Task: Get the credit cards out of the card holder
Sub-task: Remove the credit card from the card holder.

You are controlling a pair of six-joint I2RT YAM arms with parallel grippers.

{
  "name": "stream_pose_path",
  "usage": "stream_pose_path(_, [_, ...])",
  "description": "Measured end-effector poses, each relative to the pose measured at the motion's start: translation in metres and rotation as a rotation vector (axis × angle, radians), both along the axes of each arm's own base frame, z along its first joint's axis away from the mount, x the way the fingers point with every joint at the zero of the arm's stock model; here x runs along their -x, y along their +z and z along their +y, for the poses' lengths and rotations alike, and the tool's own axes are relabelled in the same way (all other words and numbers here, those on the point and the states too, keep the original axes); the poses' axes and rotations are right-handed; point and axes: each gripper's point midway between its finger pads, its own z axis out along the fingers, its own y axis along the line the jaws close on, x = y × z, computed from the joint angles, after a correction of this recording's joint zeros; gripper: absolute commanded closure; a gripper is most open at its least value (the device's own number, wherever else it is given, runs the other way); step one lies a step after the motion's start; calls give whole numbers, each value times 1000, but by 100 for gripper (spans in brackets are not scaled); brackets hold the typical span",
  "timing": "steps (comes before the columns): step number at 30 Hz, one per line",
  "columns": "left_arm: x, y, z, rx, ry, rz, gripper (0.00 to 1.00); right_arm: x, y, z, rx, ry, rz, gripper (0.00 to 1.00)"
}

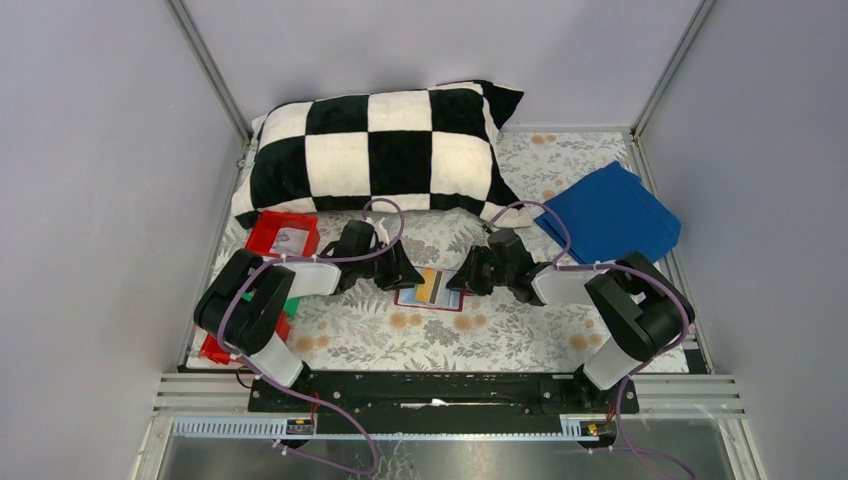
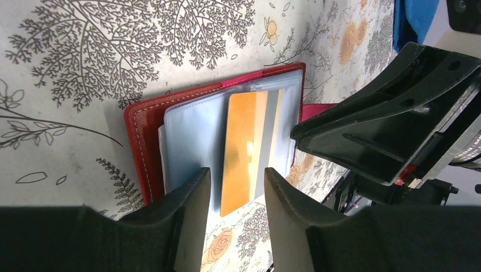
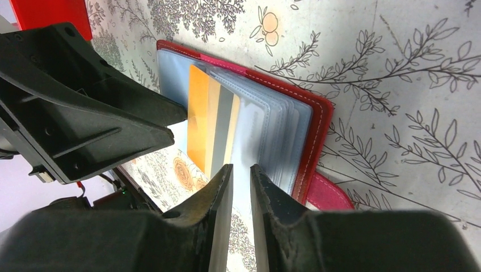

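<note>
On the flowered table [image 1: 500, 340], between a checkered pillow [image 1: 380, 150] at the far side and a blue cloth [image 1: 610, 212] to the right, the red card holder [image 2: 144, 141] lies open and flat in the middle. One arm reaches it from each side.

The left gripper [image 2: 237, 173] stands moderately open, with the jutting end of an orange card [image 2: 238, 147] in the gap and seemingly untouched. The right gripper [image 3: 241, 168] is narrow and appears to pinch a clear sleeve of the card holder, pinning it.

The step in hand looks like drawing out this card. It likely goes best if the left fingers [image 2: 190, 209] close on the bare end alone, clear of the sleeve, and pull straight across the card's length while the right side holds the book down. A crooked pull could jam the card or drag the holder.

The card's long axis runs parallel to the holder's spine, and its free end points past the open edge toward the left gripper.
</note>
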Motion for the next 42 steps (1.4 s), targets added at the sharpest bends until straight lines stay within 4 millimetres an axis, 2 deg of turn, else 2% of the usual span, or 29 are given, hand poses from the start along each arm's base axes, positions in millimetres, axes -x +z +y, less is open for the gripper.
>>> stream_pose_path(9, [0,1,-2,27,15,-3,56,7,6,-10,62,4,26,71])
stream_pose_path(18, [0,0,-2,28,19,2,56,-4,24,4,21,30,-5,71])
stream_pose_path(25, [0,-1,-2,32,21,-1,56,2,19,15,-3,74,21,71])
stream_pose_path(30, [0,-1,-2,32,21,-1,55,10,3,18,11,78,77,71])
stream_pose_path(42, [1,-1,-5,58,-3,-2,55,5,0,22,-13,42,94,72])
